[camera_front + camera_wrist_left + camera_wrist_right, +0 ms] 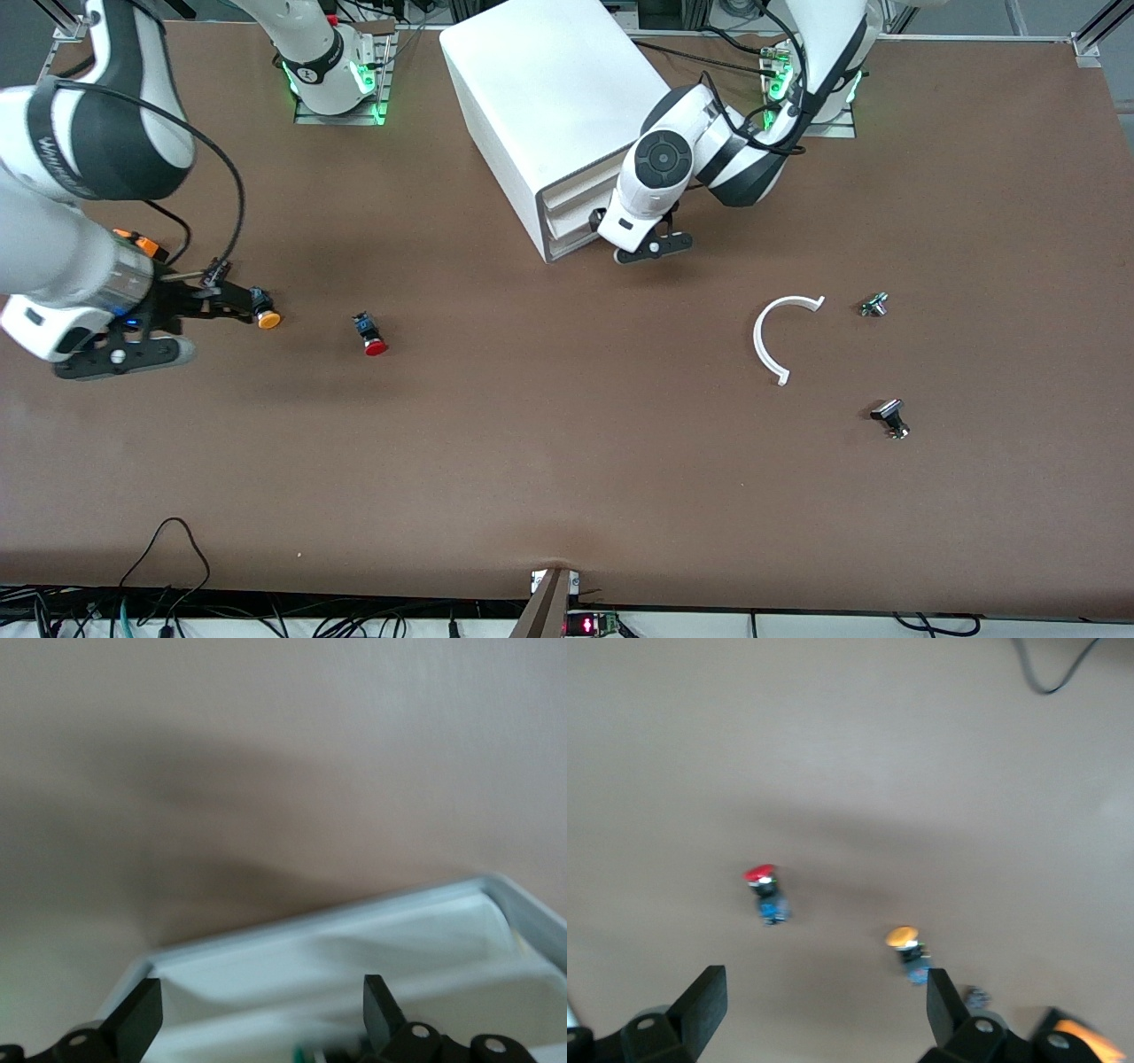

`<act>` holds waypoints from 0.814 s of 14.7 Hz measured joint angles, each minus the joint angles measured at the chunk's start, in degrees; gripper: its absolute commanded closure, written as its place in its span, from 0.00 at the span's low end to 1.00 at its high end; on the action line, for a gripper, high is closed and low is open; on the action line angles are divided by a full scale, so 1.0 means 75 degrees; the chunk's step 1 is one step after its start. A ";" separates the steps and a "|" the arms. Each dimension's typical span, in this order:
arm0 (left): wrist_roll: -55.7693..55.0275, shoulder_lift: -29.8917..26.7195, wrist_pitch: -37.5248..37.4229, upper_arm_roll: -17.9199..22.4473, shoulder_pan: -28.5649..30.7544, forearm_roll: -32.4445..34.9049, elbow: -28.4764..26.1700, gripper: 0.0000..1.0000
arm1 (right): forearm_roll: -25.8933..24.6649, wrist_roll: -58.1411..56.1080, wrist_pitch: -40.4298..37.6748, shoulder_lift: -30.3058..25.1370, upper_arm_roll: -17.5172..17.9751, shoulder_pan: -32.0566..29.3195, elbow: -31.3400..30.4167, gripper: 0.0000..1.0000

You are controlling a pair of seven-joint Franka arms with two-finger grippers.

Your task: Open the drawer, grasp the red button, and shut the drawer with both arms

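The button (371,336) with the red cap lies on its side on the brown table (567,478), well toward the right arm's end and nearer to the front camera than the white cabinet (540,106); the right wrist view shows it too (765,890), apart from everything else. Just beside it, closer to the right arm's end, lies an orange-capped button (264,315). The right gripper (190,323) hangs high over the table, well above that orange-capped button, its fingers (700,1005) spread wide and holding nothing. The cabinet stands between the two arm bases, its drawer (576,199) fronts facing the front camera at a slant. The left gripper (651,246) hovers right in front of the drawers, fingers (137,1014) wide apart and empty, with the white cabinet's front edge just beside them. Toward the left arm's end lie a white curved piece (772,341) and two small dark parts, one (874,305) farther from the front camera, one (890,417) nearer.
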 measured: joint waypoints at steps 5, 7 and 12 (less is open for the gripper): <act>0.0147 -0.0013 0.0003 -0.0108 0.0048 -0.0318 -0.0048 0.00 | -0.0169 -0.0662 -0.0522 -0.0192 -0.0534 -0.0103 0.0208 0.00; 0.0492 -0.0081 0.0043 0.0088 0.0180 -0.0335 -0.0019 0.00 | -0.0169 -0.0871 -0.0821 -0.0203 -0.0540 -0.0119 0.0373 0.00; 0.1785 -0.0640 0.0047 0.0826 0.0981 -0.0342 0.0365 0.00 | -0.0169 -0.1855 -0.0906 -0.0283 -0.0550 -0.0112 0.0423 0.00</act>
